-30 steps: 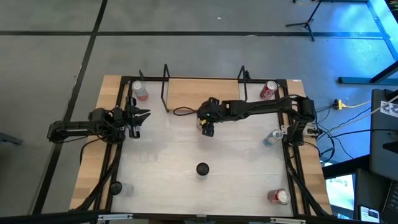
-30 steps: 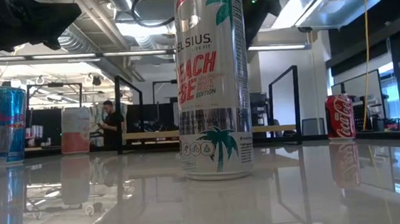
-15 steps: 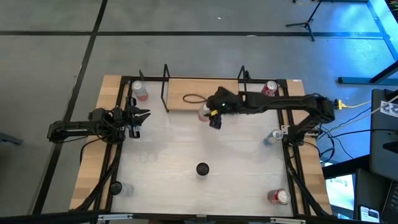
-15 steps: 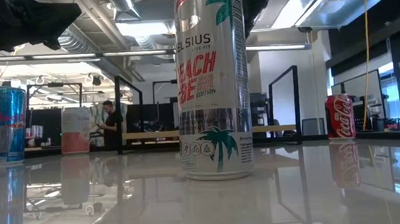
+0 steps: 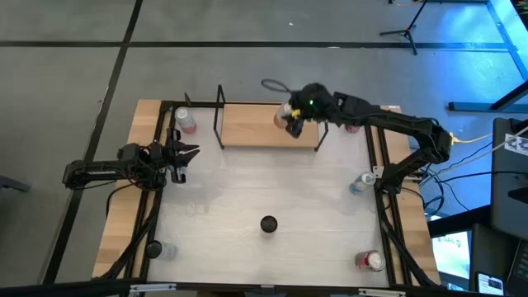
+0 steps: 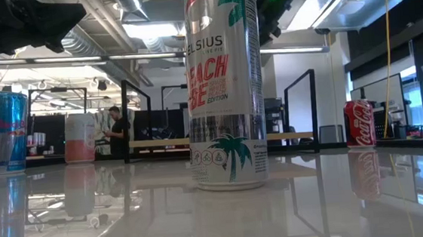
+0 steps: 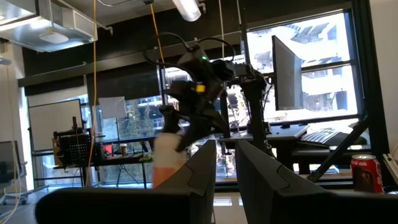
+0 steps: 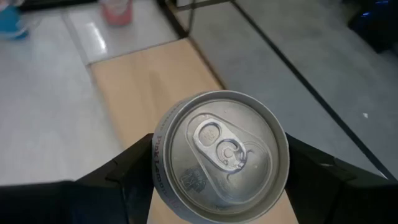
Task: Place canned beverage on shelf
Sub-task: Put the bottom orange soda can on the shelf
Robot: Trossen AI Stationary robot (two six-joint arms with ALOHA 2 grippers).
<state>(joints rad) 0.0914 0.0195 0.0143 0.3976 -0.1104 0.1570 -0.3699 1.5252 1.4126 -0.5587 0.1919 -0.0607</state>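
From above, the right gripper (image 5: 290, 118) holds a can (image 5: 285, 120) over the right part of the shelf (image 5: 256, 125), while the left gripper (image 5: 188, 153) waits near the table's left edge, fingers nearly together and holding nothing. In the right wrist view, 2 dark fingers (image 8: 121, 177) clamp the can's sides (image 8: 221, 149) above the wooden board (image 8: 149, 93).

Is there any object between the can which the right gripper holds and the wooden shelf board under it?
Nothing visible. The right gripper holds the can upright above the right end of the shelf, and the board below it is bare. The black upright rod stands well clear of the can.
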